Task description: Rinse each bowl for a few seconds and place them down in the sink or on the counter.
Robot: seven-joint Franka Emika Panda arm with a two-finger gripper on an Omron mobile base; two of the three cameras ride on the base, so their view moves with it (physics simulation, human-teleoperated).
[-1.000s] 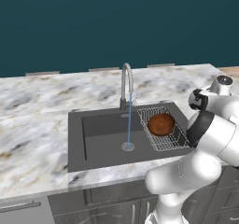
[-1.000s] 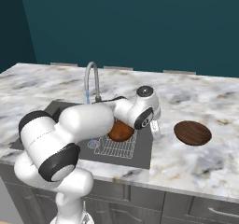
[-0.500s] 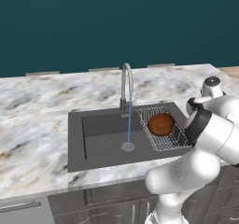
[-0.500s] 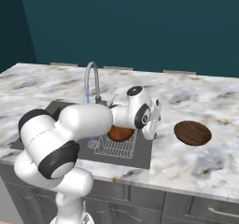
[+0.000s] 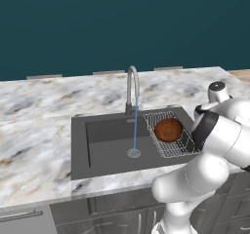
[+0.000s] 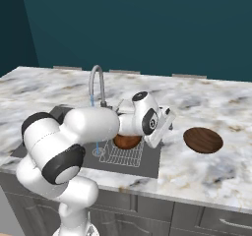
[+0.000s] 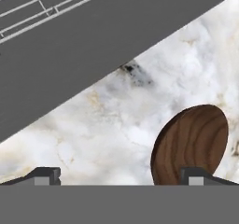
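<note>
- A dark teal wall point(image 5: 122, 23) stands behind the kitchen worktop.
- The counter point(image 5: 39, 126), a broad white-grey marble slab with tan veins, runs the full width of both base views over grey cabinets point(image 5: 112, 206).
- The sink point(image 5: 107, 147) is a dark grey rectangular basin recessed into the counter, with a round drain point(image 5: 134, 153) in its floor.
- The white arm point(image 6: 83, 132) reaches from the base across the sink's right end toward the bare counter to the right of the sink.
- A curved silver faucet point(image 5: 132, 89) rises at the back edge of the sink, and a thin blue stream of water point(image 5: 135, 126) falls from its spout to the drain.
- A wire rack point(image 5: 171, 135) sits in the right end of the sink.
- One bowl point(image 5: 168, 129), reddish-brown and wood-look, lies in the wire rack.
- The other bowl point(image 6: 203, 140) rests on the counter to the right of the sink, well apart from the rack; the hand view shows it point(image 7: 191, 143) close below the hand.
- The gripper point(image 7: 119, 177) hangs over the marble just past the sink's edge, jaws spread wide and holding nothing; one finger tip point(image 7: 198, 175) overlaps the bowl's near rim in the hand view, but I cannot tell if it touches.
</note>
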